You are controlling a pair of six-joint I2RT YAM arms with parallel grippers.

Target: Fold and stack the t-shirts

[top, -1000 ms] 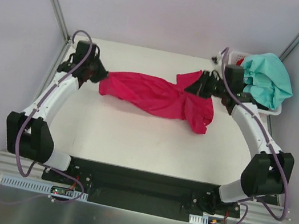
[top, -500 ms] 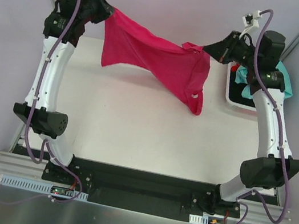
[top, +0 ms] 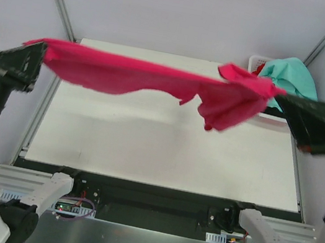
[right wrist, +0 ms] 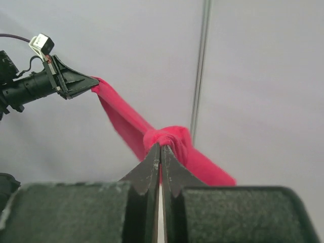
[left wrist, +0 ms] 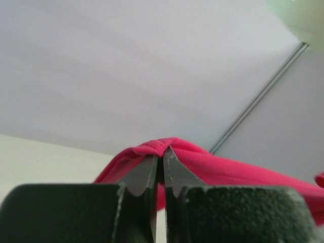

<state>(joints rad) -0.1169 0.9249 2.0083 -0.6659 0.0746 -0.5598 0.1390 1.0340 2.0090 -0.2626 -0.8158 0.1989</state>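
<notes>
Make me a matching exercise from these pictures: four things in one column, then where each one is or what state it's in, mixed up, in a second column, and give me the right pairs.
Things
1. pink t-shirt
2. teal t-shirt
3. white basket
4. left gripper

Place or state
A. draped over the basket's top
B. shut on a bunched edge of cloth
C. stretched out in mid-air, held at both ends
D. sits at the far right, partly hidden under cloth

Pairs: 1-C, 2-A, 3-D, 4-B
</notes>
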